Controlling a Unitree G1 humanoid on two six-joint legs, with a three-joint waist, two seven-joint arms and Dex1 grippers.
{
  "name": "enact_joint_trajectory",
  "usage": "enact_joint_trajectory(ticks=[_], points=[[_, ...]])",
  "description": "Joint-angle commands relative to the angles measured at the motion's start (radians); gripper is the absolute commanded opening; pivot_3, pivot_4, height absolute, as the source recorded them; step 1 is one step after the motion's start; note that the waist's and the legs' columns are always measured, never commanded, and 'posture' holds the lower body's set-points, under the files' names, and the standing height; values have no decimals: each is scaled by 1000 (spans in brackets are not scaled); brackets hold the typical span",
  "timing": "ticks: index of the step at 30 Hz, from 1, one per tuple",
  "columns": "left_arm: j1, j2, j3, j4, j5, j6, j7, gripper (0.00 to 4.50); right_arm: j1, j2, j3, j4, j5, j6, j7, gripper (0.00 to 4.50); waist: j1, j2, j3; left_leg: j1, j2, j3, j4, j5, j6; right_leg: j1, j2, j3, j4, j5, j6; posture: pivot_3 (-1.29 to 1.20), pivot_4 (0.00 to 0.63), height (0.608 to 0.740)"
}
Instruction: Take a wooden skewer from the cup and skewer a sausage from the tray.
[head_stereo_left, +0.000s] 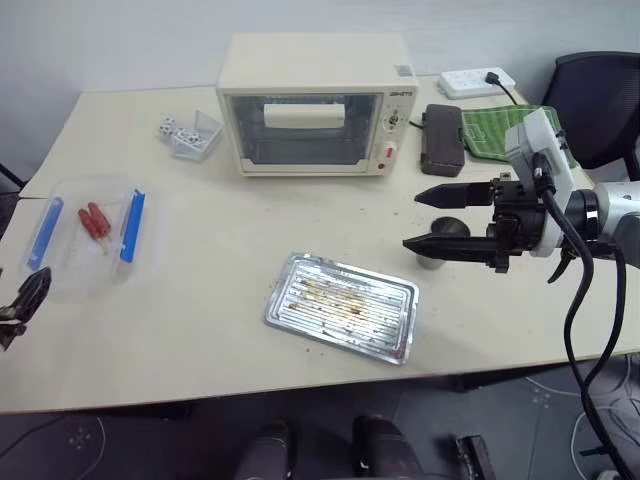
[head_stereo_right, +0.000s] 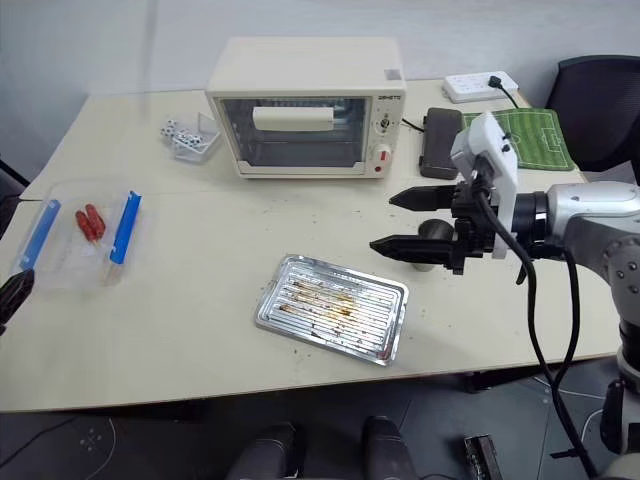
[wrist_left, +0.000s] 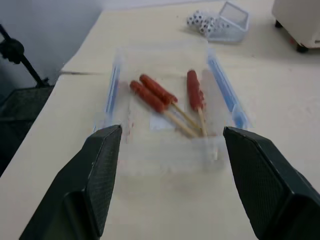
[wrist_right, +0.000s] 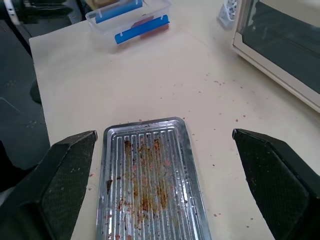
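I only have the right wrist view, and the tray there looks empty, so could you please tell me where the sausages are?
Observer: Three sausages lie in the clear box with blue clips, each already on a wooden stick.
Operator: Thank you. Where is the cup, please?
Observer: The metal cup stands on the table to the right of the tray, close by the open right end effector.
Operator: And the left end effector?
Observer: The left end effector is open at the table's left edge, facing the box.
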Motion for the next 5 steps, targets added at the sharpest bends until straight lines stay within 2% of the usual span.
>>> enact_joint_trajectory(ticks=[1,5], points=[[24,34,66,-35,-55,14,-35,3442,-27,-31,-6,11,-33,-40,49,4500,4,0,0,0,0,-1,0,0,0,1,0,0,-2,0,-1,0,150,740],[43,48,65,-35,-36,0,-35,3442,-25,-26,0,18,-49,-43,69,4500,2,0,0,1,0,-3,0,0,1,4,-1,-1,-5,2,-2,0,150,740]])
